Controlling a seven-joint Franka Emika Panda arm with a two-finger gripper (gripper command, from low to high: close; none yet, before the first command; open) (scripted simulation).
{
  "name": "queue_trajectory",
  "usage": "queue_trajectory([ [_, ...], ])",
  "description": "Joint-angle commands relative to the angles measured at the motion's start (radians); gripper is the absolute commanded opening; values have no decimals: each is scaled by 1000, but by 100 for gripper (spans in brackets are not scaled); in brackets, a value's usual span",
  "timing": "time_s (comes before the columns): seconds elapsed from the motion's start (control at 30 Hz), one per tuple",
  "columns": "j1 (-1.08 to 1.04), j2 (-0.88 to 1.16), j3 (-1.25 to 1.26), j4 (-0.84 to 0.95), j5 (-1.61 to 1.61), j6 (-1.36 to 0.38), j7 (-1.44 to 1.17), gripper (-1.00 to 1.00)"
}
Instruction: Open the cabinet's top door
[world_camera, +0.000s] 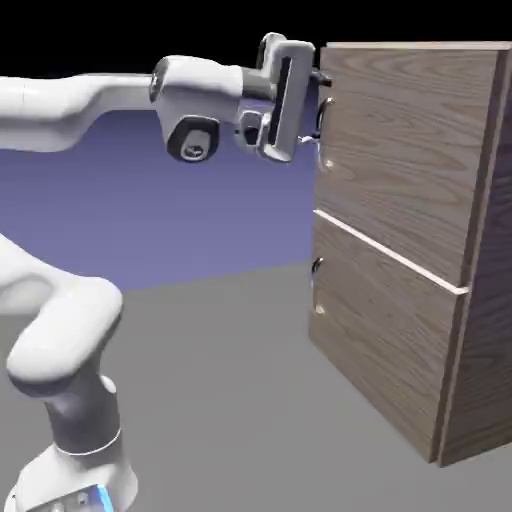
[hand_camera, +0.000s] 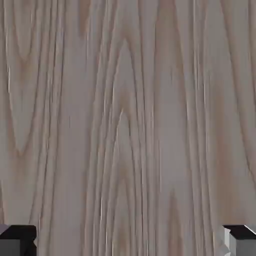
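Tool: the tool (world_camera: 322, 103) points level at the upper left corner of the cabinet front. In the hand view its two dark fingertips (hand_camera: 18, 240) sit at the far left and far right of the bottom edge, so the jaws are spread wide, with nothing between them but wood grain.
Contact: in the exterior view the fingers reach the door's handle region, but I cannot tell whether they straddle the handle or only sit just beside it; the handle does not show in the hand view.
Top door: the top door (world_camera: 400, 160) is the upper panel of the cabinet (world_camera: 480, 300), shut flush, right of the tool.
Handle: a small dark curved handle (world_camera: 321, 118) sits near the door's left edge, partly hidden by the tool.
Lower panel: the lower panel (world_camera: 385, 335) lies below a pale seam, with its own small handle (world_camera: 316, 268), well below the tool.
Floor: the grey floor (world_camera: 230, 380) carries the cabinet.
Handling, my judgement: a stiff wooden panel, probably hinged opposite the handle, swinging in an arc. The flat face gives no purchase; the thin, rigid, likely slick handle is the only place to pinch, so it should be centred between the pads.
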Motion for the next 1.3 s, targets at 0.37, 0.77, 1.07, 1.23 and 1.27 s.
queue_trajectory([
  [0.37, -252, -148, 314, 166, 518, 18, 522, 0],
  [0.77, -476, -281, 595, 315, 981, 34, 988, 0],
  [1.07, -602, -359, 589, 365, 1044, -100, 995, -100],
  [1.23, -500, -507, 483, 184, 1100, -307, 995, -100],
  [1.27, -481, -536, 464, 148, 1108, -349, 995, -100],
])
